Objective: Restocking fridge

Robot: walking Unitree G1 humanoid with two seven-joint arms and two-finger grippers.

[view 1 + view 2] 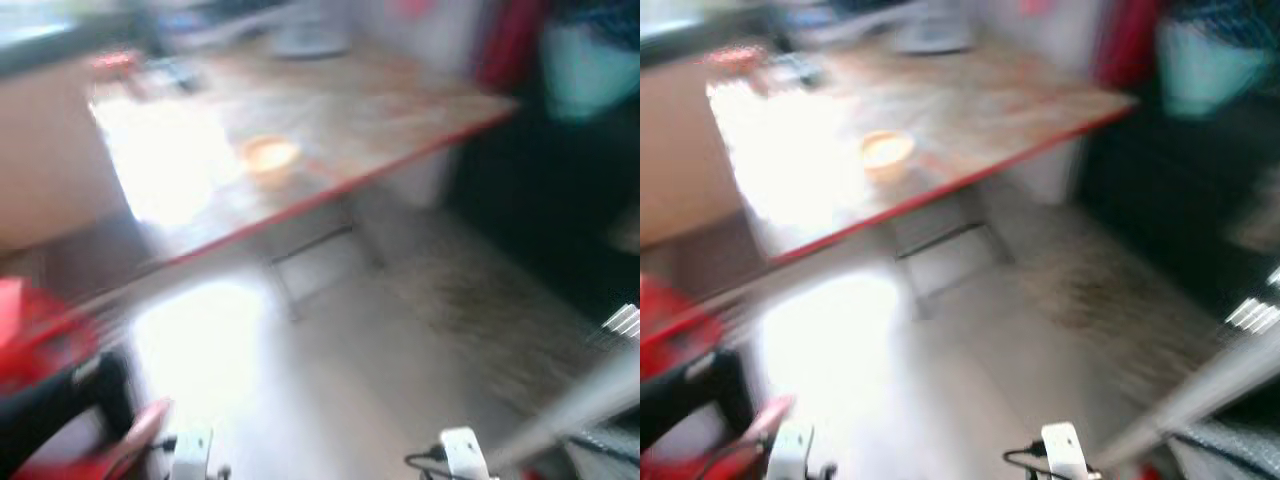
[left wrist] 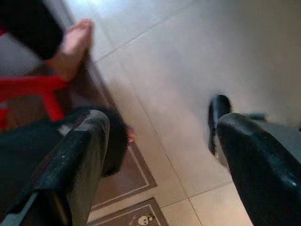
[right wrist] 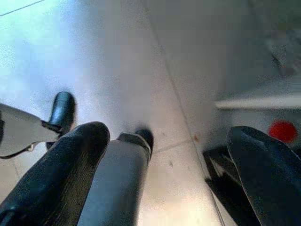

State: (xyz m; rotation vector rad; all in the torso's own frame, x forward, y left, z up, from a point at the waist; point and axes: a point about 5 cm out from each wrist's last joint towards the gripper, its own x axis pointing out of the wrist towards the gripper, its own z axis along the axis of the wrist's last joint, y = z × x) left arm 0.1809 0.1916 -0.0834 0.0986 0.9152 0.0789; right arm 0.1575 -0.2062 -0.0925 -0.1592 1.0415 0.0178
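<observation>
Left eye view, blurred: a red-edged worktop (image 1: 400, 120) carries 1 orange bowl (image 1: 270, 155); no fridge or stock item is discernible. Left pincer (image 2: 160, 155) hangs above tiled floor (image 2: 188, 61), its 2 fingers apart. Right pincer (image 3: 164, 165) likewise hangs spread, holding nothing.

Blurred table (image 1: 400, 130), small orange object (image 1: 270, 155).

One red-edged surface (image 1: 420, 150), one small orange bowl (image 1: 269, 155), one red chair (image 2: 33, 87), one bare foot (image 2: 73, 47), two tools: left tool (image 2: 160, 155), right tool (image 3: 167, 155), both spread apart.
</observation>
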